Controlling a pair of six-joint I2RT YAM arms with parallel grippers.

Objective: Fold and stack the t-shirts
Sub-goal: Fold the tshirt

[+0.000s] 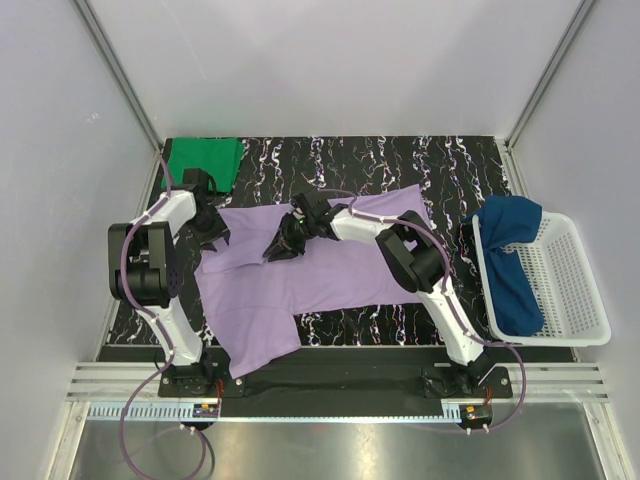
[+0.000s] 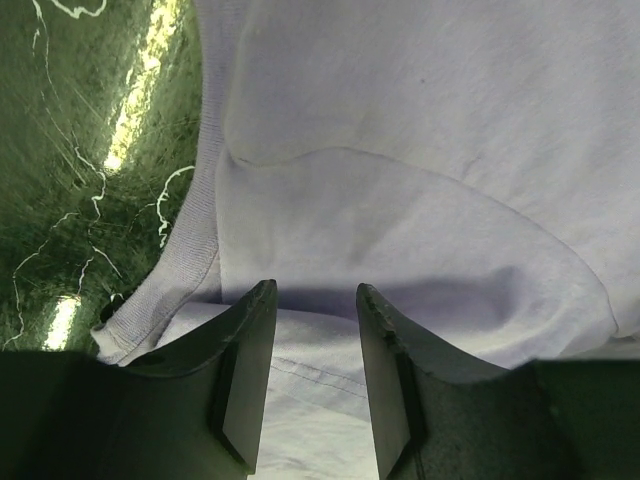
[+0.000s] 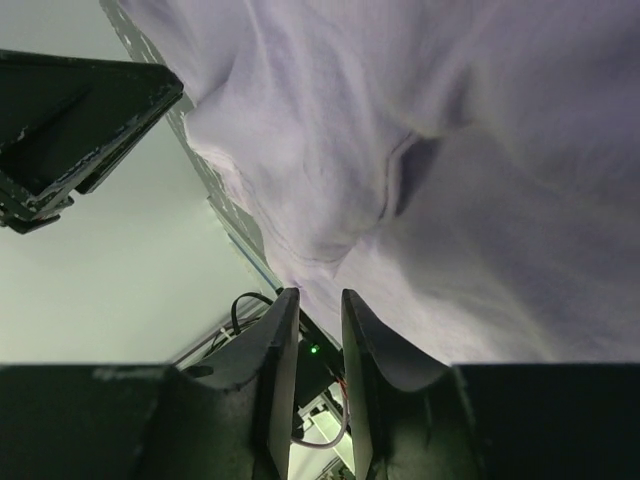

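The lavender t-shirt (image 1: 320,265) lies spread out on the black marbled table (image 1: 400,160), one part reaching toward the front edge. My left gripper (image 1: 213,232) sits at the shirt's left edge. In the left wrist view its jaws (image 2: 315,290) stand apart over the lavender cloth (image 2: 420,200), next to a hem, holding nothing. My right gripper (image 1: 280,245) hovers over the shirt's upper middle. In the right wrist view its jaws (image 3: 318,293) show a narrow empty gap, with the lavender cloth (image 3: 450,150) just beyond the tips. A folded green t-shirt (image 1: 203,160) lies at the back left. The dark blue t-shirt (image 1: 510,250) drapes over the basket.
A white mesh basket (image 1: 585,290) stands at the right edge of the table. Grey walls close in the left, back and right sides. Both arm bases sit at the near edge.
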